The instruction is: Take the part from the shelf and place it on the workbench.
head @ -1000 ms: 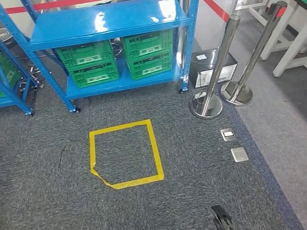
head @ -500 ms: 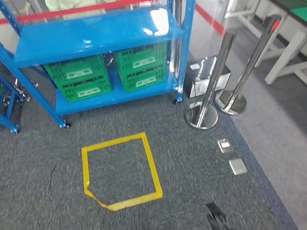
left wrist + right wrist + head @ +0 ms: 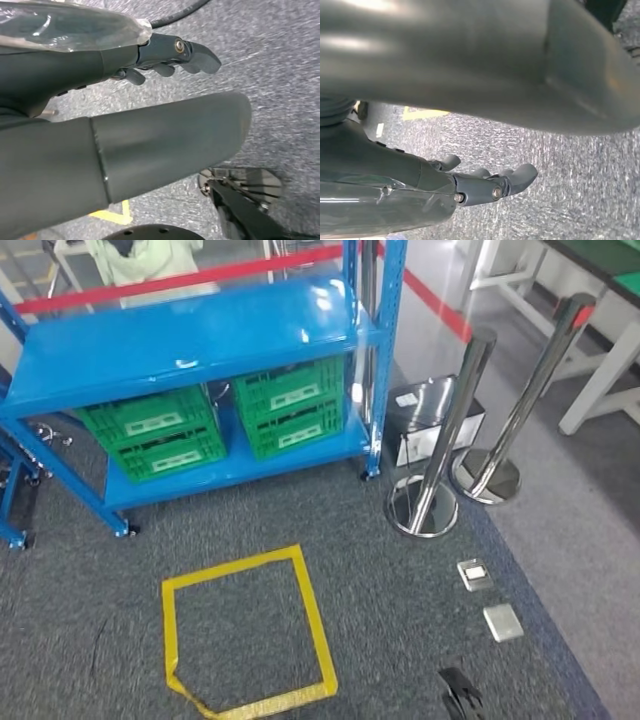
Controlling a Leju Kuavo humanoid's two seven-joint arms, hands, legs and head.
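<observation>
A blue metal shelf (image 3: 189, 335) stands ahead on the grey carpet. Two stacks of green crates (image 3: 155, 430) (image 3: 290, 405) sit on its lower level; its upper level is bare. I cannot make out the part. My left hand (image 3: 158, 145) hangs over the carpet with its fingers (image 3: 177, 50) stretched out and nothing in it. My right hand (image 3: 433, 180) hangs the same way, fingers (image 3: 501, 185) apart and holding nothing. In the head view a dark bit of the right hand (image 3: 460, 695) shows at the bottom edge.
A yellow tape square (image 3: 245, 630) marks the carpet before the shelf. Two steel barrier posts (image 3: 445, 440) (image 3: 521, 400) and a black box (image 3: 423, 415) stand to the right, with two floor plates (image 3: 475, 573) (image 3: 503, 622). White table legs (image 3: 596, 380) are far right. A pale green (image 3: 143, 260) garment shows behind the shelf.
The camera has moved: the whole scene has slid down and left in the picture, and the pale green garment behind the shelf has come into view. Nothing was picked up.
</observation>
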